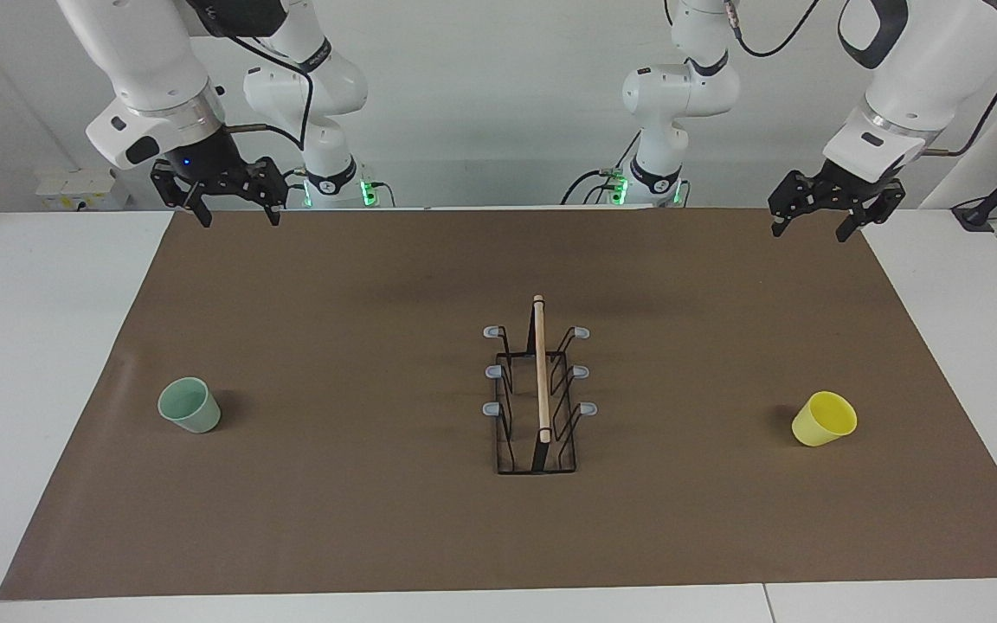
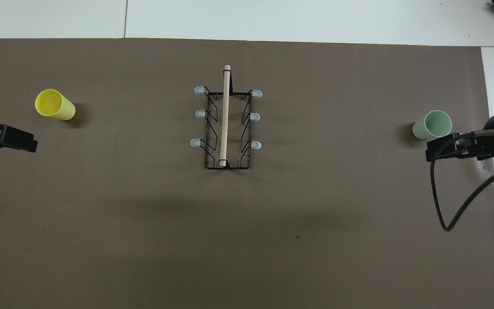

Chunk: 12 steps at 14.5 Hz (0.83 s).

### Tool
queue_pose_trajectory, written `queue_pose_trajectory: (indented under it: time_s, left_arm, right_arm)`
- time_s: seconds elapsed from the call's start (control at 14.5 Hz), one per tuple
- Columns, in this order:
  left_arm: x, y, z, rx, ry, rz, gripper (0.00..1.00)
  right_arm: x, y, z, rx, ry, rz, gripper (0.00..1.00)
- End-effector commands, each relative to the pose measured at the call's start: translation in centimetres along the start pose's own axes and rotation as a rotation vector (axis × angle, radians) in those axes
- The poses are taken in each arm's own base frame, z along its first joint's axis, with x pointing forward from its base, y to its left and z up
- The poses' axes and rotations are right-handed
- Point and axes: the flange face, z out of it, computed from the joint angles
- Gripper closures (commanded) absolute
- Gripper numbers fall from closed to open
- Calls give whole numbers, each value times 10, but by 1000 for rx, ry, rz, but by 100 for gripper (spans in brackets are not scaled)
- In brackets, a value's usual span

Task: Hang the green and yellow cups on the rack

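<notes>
**Both cups on the mat, rack bare, arms up at the sides**

I see the rack (image 1: 537,394) standing in the middle of the brown mat (image 1: 360,519), its wooden rod (image 1: 541,368) running along the top, pointing away from the robots. Its six grey-capped prongs (image 1: 492,371) stick out three to a side, and I see nothing hung on any of them.

The green cup (image 1: 189,405) stands upright on the mat, mouth up, toward the right arm's end of the table and well apart from the rack. The yellow cup (image 1: 824,419) sits toward the left arm's end, also well apart from the rack, mouth open to the camera; whether it stands or leans I cannot tell. The two cups lie at about the same distance from the robots, level with the rack.

My right gripper (image 1: 234,212) hangs in the air over the mat, at the green cup's end, fingers spread and holding nothing. My left gripper (image 1: 813,227) hangs over the mat at the yellow cup's end, fingers also spread and empty. In the overhead view each gripper shows only at the frame's side, beside its cup but clear of it. Neither touches a cup or the rack.
</notes>
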Motion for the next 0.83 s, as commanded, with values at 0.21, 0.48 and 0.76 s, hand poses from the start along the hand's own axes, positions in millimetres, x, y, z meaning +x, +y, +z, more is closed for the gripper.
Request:
queue_pose_trajectory:
  time_s: [0.21,0.48,0.76]
  left_arm:
    - [-4,1,-3,12,9,11,0]
    - [-4,-1,-2,12,11,-6,0]
    - [-2,-2,-4,14,23,-6,0]
  right_arm:
    - [1,-1,-3,22,-6,-4,0]
    - [1,-3,-3,23,-5,11,0]
    - [-1,-8,12,18,16,-1,0]
